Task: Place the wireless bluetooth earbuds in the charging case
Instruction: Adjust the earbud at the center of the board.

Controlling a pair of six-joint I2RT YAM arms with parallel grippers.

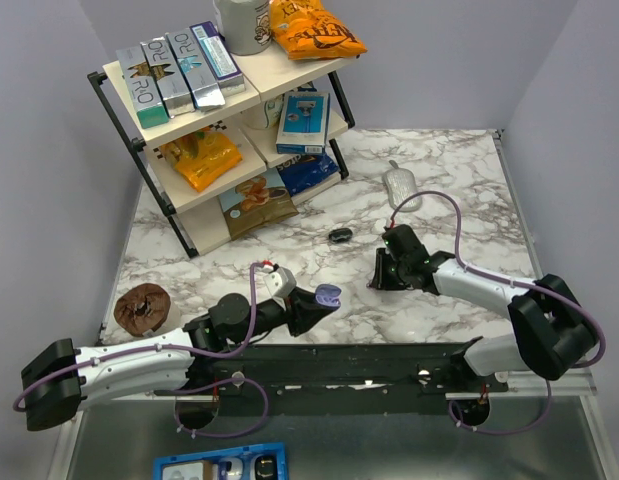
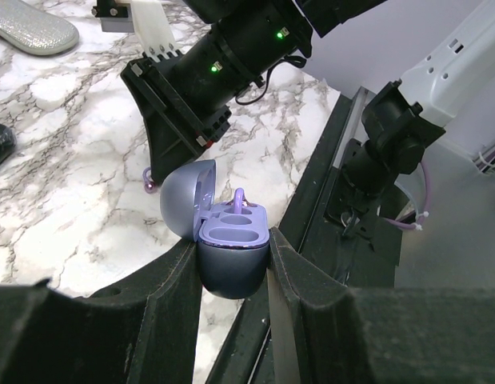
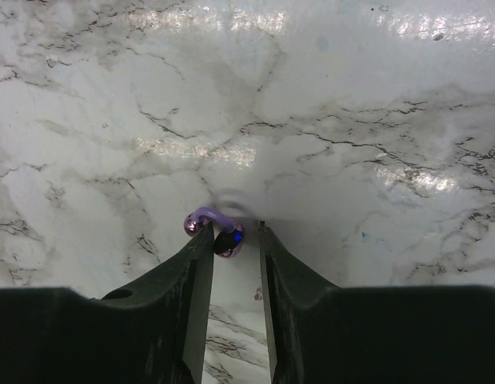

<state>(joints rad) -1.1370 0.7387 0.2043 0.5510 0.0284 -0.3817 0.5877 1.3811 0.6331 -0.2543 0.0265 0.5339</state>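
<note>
One open charging case (image 2: 231, 276) clenched in left gripper (image 2: 231, 240), one purple earbud (image 3: 229, 242) straddled by closing right gripper (image 3: 233, 227).

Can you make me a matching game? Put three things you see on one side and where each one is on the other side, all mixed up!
Things:
1 charging case
2 purple earbud
3 black oval thing

Places:
A lying alone on the marble table
B down on the marble, inside the right hand
C held with its lid open in the left hand

Pairs: 1-C, 2-B, 3-A
</note>
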